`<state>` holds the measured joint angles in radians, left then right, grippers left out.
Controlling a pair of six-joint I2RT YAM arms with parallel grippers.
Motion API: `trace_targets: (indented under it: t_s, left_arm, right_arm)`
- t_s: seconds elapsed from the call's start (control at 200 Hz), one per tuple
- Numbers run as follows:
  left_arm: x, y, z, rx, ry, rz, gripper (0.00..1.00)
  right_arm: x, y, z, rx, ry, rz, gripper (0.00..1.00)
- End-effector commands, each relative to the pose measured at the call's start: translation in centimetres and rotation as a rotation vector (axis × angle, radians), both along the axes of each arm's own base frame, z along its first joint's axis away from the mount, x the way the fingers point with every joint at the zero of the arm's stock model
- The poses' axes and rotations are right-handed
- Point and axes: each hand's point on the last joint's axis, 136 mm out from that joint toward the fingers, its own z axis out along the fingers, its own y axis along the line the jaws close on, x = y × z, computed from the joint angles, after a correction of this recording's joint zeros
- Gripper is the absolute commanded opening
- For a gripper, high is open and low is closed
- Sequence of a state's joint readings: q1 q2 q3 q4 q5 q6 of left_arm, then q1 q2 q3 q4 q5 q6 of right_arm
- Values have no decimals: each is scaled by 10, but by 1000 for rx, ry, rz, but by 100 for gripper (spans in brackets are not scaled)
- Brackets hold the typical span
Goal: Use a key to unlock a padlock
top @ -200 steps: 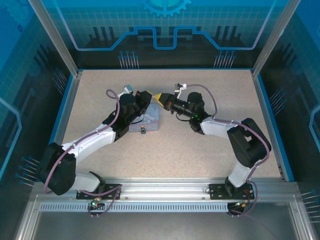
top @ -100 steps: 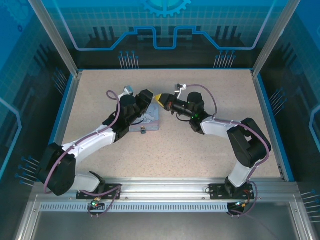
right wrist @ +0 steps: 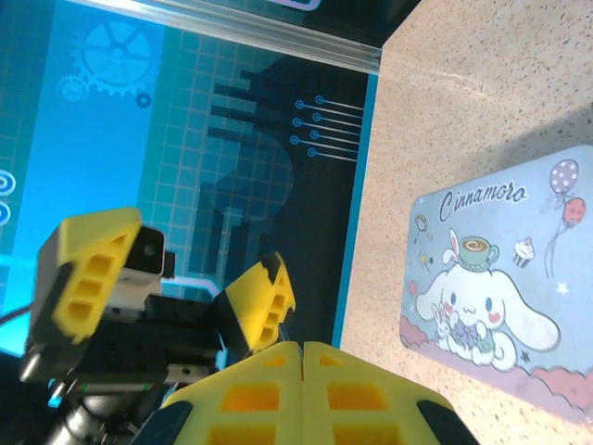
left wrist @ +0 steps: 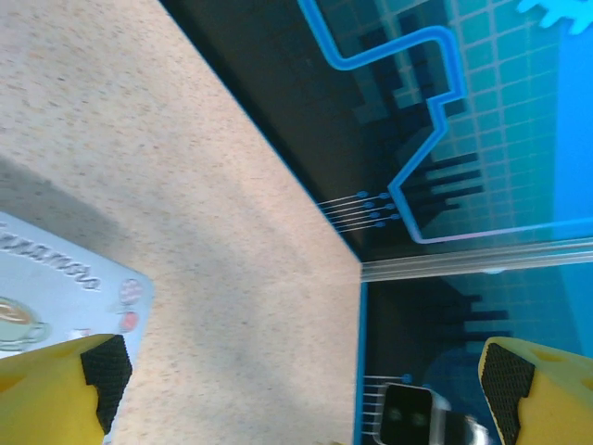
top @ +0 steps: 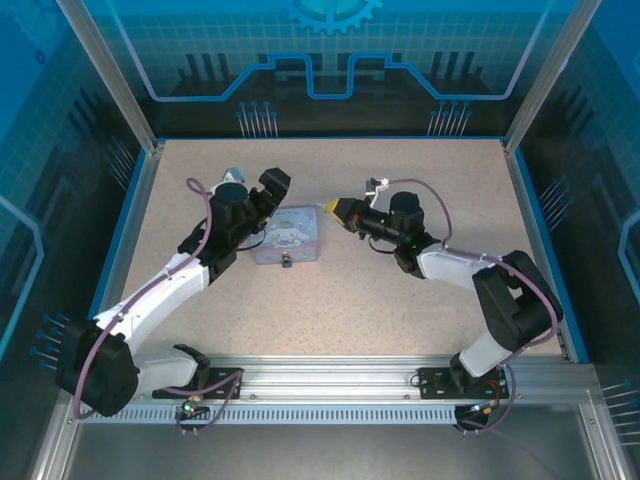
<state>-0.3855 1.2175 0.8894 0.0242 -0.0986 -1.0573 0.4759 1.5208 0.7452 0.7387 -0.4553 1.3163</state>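
My left gripper (top: 268, 188) stands wide open beside the tin (top: 290, 235). The right gripper (top: 330, 209) is closed; I cannot tell whether it holds the key. The padlock (top: 286, 262) lies unheld at the tin's near edge and may slide under insertion.

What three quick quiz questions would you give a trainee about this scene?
1. True or false: the left pincer is shut.
2. The padlock sits by which edge of the tin, seen from above? A far, B near, C left.
3. Fill in: the right pincer is ___.
Key: 1 false, it is open; 2 B; 3 shut.
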Motion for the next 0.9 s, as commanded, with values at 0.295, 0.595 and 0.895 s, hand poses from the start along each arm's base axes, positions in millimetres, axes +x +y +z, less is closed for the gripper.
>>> trace_targets:
  t_s: [0.295, 0.595, 0.895]
  left_arm:
    - [-20, 33, -67, 437, 202, -157, 99]
    - [-3, 54, -109, 550, 272, -203, 99]
    - [17, 39, -141, 525, 283, -284, 99]
  right_arm:
    - [-50, -49, -16, -158, -30, 23, 0]
    - [-64, -69, -38, -173, 63, 30, 0]
    - [-58, -93, -50, -172, 133, 2, 0]
